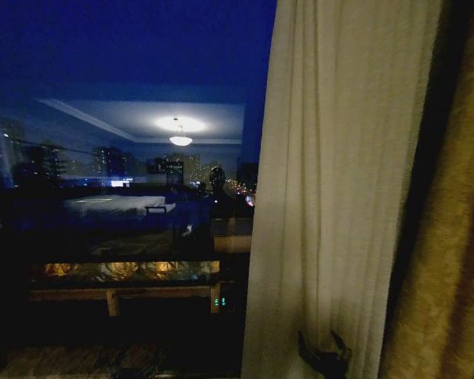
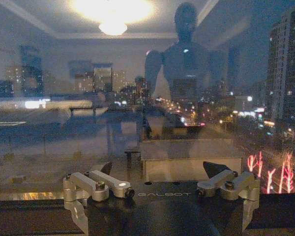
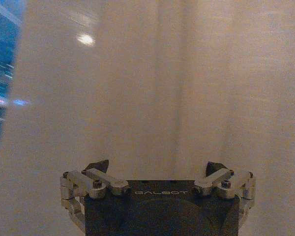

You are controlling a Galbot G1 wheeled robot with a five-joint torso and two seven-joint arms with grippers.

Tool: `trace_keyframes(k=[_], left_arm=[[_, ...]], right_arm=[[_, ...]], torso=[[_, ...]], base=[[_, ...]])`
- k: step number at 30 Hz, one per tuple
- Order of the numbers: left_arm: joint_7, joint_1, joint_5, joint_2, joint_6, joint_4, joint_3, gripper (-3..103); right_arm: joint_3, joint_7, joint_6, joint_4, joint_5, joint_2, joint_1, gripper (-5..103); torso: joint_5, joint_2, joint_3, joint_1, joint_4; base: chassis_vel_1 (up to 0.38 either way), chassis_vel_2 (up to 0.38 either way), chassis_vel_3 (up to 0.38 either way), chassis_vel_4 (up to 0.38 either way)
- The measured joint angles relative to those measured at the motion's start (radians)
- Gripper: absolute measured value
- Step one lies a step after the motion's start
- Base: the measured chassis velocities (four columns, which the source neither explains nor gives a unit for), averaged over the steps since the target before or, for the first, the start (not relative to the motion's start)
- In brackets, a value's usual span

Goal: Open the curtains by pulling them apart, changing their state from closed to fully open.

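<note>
A sheer cream-white pleated curtain (image 1: 340,197) hangs on the right side of the window, its inner edge near the middle of the head view. My right gripper (image 1: 322,349) is low in front of this panel, open, with its fingers spread against the fabric. In the right wrist view the right gripper (image 3: 156,166) stands open facing the curtain (image 3: 152,88), nothing clamped between its fingers. My left gripper (image 2: 160,169) is open too, pointing at bare window glass (image 2: 137,98), away from any fabric.
The uncovered window (image 1: 126,158) shows a night city and reflections of a ceiling lamp and the robot. A thick golden-brown drape (image 1: 450,237) hangs right of the sheer panel. A low sill or ledge (image 1: 118,284) runs below the glass.
</note>
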State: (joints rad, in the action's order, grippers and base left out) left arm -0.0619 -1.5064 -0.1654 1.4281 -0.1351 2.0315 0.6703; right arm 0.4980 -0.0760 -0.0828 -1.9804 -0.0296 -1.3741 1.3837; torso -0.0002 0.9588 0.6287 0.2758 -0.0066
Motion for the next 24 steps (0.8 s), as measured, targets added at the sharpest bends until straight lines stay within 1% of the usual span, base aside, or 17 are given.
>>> trace_keyframes(k=[2, 8, 11, 14, 19, 20, 22, 23, 24], left_arm=[[0.0, 0.0, 0.002, 0.0, -0.001, 0.003, 0.0, 100], [0.0, -0.001, 0.004, 0.001, -0.002, 0.006, 0.002, 100], [0.0, -0.002, 0.005, 0.003, -0.002, 0.006, 0.001, 100], [0.0, -0.002, 0.007, 0.004, -0.002, 0.006, -0.001, 100], [0.0, -0.001, 0.008, 0.004, -0.002, 0.005, -0.003, 100], [0.0, -0.002, 0.008, 0.004, -0.002, 0.006, -0.003, 100], [0.0, -0.006, 0.008, 0.003, -0.002, 0.006, 0.0, 100], [0.0, -0.006, 0.008, 0.003, -0.002, 0.006, 0.0, 100], [0.0, -0.007, 0.008, 0.003, -0.001, 0.006, 0.001, 100]], right_arm=[[-0.018, 0.022, 0.014, 0.024, -0.001, 0.0, -0.036, 100], [-0.055, 0.033, 0.015, 0.043, 0.0, 0.0, -0.099, 100], [-0.072, 0.032, 0.01, 0.048, 0.011, 0.0, -0.12, 100], [-0.116, 0.029, -0.005, 0.058, 0.029, 0.0, -0.146, 100], [-0.148, 0.027, -0.02, 0.077, 0.035, 0.0, -0.171, 100], [-0.154, 0.027, -0.021, 0.082, 0.037, 0.0, -0.175, 103], [-0.168, 0.027, -0.024, 0.092, 0.043, 0.0, -0.181, 94], [-0.168, 0.027, -0.024, 0.092, 0.043, 0.0, -0.181, 94], [-0.171, 0.027, -0.024, 0.096, 0.043, 0.0, -0.183, 89]], torso=[[0.0, 0.0, 0.0, 0.0, 0.0001], [-0.0001, 0.0, 0.0, 0.0, 0.0], [-0.0001, 0.0, 0.0, 0.0, 0.0], [-0.0001, 0.0, 0.0, 0.0, -0.0001], [-0.0002, 0.0, 0.0, 0.0, 0.0], [-0.0002, 0.0, 0.0, 0.0, 0.0], [-0.0001, 0.0, 0.0, 0.0, -0.0001], [-0.0001, 0.0, 0.0, 0.0, -0.0001], [-0.0001, 0.0, 0.0, 0.0, 0.0]], base=[[0.0, 0.0, 0.0, 0.0], [0.0, 0.0, 0.0, 0.0], [0.0, 0.0, 0.0, 0.0], [0.0, 0.0, 0.0, 0.0], [0.0, 0.0, 0.0, 0.0], [0.0, 0.0, 0.0, 0.0], [0.0, 0.0, 0.0, 0.0], [0.0, 0.0, 0.0, 0.0], [0.0, 0.0, 0.0, 0.0]])
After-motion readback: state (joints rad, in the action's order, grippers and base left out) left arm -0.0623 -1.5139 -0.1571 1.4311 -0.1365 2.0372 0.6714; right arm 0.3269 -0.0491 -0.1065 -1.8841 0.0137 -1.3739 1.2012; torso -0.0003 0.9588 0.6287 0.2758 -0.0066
